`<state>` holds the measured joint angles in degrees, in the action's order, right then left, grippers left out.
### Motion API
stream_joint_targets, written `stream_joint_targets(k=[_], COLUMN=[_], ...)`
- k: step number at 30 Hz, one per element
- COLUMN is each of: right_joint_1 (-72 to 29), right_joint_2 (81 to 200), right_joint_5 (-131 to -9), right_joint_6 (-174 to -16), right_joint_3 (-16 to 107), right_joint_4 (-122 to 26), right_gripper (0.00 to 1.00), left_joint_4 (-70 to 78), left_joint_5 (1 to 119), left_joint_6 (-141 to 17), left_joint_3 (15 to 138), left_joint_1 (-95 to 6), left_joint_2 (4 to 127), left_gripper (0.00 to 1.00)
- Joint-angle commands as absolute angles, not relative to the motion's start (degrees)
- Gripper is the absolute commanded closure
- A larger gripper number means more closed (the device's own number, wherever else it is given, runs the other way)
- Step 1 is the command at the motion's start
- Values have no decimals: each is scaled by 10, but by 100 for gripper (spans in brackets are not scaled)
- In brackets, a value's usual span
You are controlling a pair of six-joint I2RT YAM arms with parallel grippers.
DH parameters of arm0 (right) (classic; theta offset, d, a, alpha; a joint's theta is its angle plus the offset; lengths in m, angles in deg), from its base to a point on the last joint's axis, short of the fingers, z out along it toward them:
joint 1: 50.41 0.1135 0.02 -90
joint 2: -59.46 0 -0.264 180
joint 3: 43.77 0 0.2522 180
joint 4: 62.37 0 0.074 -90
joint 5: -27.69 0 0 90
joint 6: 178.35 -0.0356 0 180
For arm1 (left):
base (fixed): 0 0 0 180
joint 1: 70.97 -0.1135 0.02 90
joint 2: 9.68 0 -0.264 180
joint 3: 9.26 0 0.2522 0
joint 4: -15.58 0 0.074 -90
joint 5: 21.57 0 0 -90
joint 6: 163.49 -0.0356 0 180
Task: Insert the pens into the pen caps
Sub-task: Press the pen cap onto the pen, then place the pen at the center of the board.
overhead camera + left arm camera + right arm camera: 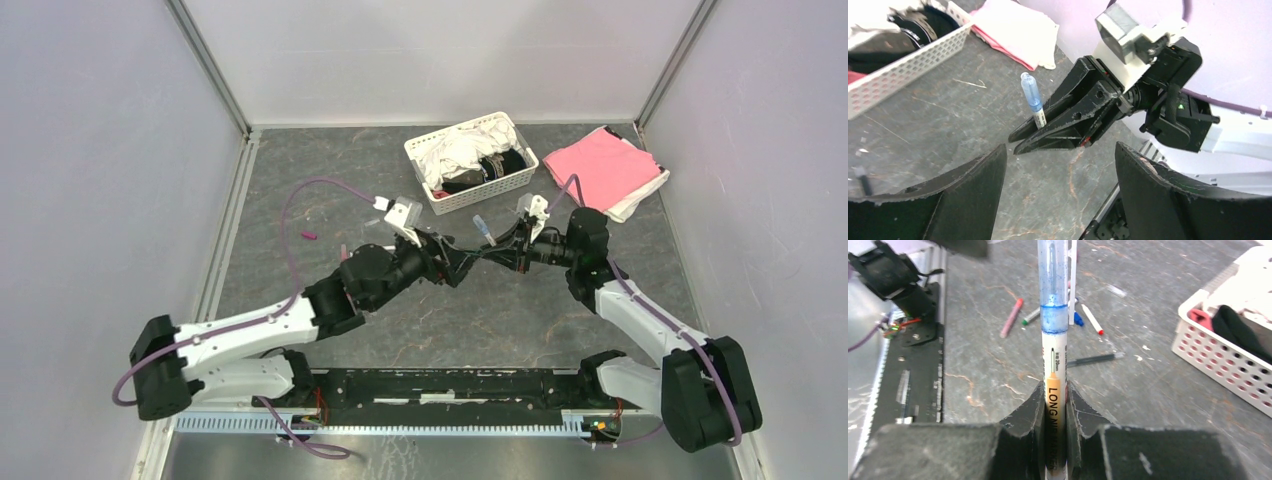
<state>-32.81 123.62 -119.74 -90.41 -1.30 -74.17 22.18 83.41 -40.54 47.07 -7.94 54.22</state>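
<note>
My right gripper (1054, 386) is shut on a white pen with an orange label (1055, 390). A clear blue cap (1053, 285) sits on the pen's upper end. In the left wrist view the same pen (1032, 97) stands upright in the right gripper (1017, 136). My left gripper (1060, 147) is open and empty, with its fingers (973, 175) wide apart just in front of the right one. From above, the two grippers (462, 262) (492, 247) meet tip to tip at mid-table. Several loose pens lie on the table beyond: a pinkish one (1011, 317), a red-tipped one (1093, 319) and a dark one (1093, 359).
A white basket (470, 195) of clothes stands at the back centre, with a pink folded cloth (600, 165) to its right. A small magenta cap (310, 236) lies at the left near the purple cable. Frame posts and walls close in the sides.
</note>
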Motion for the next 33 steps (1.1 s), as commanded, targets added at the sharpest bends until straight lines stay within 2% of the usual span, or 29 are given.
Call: stream_joint_targets(k=[1, 3, 7, 12, 20, 23, 33], right_joint_1=[-354, -367, -402, -450, -500, -501, -532], right_joint_2=[1223, 1230, 1273, 1344, 1487, 1509, 1544], right_joint_5=[-1157, -1093, -890, -775, -735, -732, -779], right_joint_6=[-812, -770, -763, -762, -756, -749, -743], right_joint_3=[8, 20, 40, 65, 143, 151, 170], right_joint_4=[-689, -647, -616, -593, -531, -526, -493], right_gripper=[100, 100, 100, 99, 97, 93, 68], left_joint_4=[113, 75, 52, 113, 142, 143, 150], left_joint_5=[825, 829, 844, 856, 874, 880, 887], left_joint_6=[-519, -547, -560, -508, -467, -458, -448], left_joint_3=[500, 508, 492, 409, 332, 319, 312], left_joint_1=[-79, -79, -79, -79, -79, -79, -79], left_joint_2=[478, 461, 443, 416, 359, 347, 344], left_gripper=[15, 14, 12, 12, 12, 12, 12])
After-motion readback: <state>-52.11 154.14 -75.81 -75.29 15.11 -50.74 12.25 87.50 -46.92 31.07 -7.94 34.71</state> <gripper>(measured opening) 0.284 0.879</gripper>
